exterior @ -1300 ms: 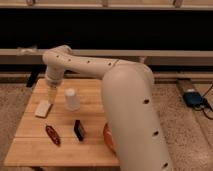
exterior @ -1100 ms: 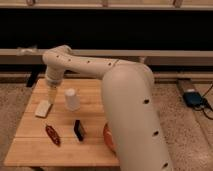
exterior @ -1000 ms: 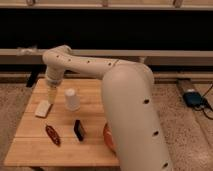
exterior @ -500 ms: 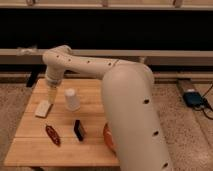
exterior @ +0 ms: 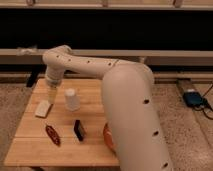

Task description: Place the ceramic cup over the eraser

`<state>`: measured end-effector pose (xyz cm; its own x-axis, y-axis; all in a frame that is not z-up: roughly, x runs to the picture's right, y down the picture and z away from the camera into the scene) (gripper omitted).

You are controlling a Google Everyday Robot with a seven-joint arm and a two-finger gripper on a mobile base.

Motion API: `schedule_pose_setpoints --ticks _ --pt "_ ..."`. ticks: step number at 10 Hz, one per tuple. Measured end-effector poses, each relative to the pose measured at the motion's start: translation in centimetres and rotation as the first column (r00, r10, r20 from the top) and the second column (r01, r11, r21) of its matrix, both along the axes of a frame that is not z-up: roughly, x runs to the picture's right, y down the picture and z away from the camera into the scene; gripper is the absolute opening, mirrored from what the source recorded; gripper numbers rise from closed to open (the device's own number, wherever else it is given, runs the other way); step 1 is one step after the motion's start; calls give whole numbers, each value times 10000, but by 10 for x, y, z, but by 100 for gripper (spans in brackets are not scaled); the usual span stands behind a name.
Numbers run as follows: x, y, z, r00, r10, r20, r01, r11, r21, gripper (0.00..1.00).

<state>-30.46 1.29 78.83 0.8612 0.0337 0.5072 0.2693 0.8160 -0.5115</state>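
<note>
The white ceramic cup (exterior: 72, 99) stands upright on the wooden table (exterior: 92, 145), near its middle. The black eraser (exterior: 79, 130) lies in front of the cup, a short way toward the near edge, apart from it. My gripper (exterior: 51, 95) hangs down from the arm's wrist over the left part of the table, just left of the cup and above the flat white piece. It holds nothing that I can see.
A flat white rectangular piece (exterior: 43, 108) lies at the left. A dark red elongated object (exterior: 52, 135) lies left of the eraser. An orange-red bowl (exterior: 107, 137) is half hidden behind my arm (exterior: 127, 105). A blue device (exterior: 193, 98) sits on the floor at right.
</note>
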Motion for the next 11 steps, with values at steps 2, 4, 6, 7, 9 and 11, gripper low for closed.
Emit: schedule_pose_setpoints --ticks 2,4,6,7,9,11 --pt "0 0 0 10000 0 0 0 10000 0 80" --pt "0 0 0 10000 1 0 -1 10000 0 80" --pt "0 0 0 10000 1 0 -1 10000 0 80" --pt "0 0 0 10000 -5 -2 5 10000 6 80" --pt "5 -1 2 9997 13 -260 -12 10000 56 80" --pt "34 1 6 9958 19 -911 -16 10000 36 80"
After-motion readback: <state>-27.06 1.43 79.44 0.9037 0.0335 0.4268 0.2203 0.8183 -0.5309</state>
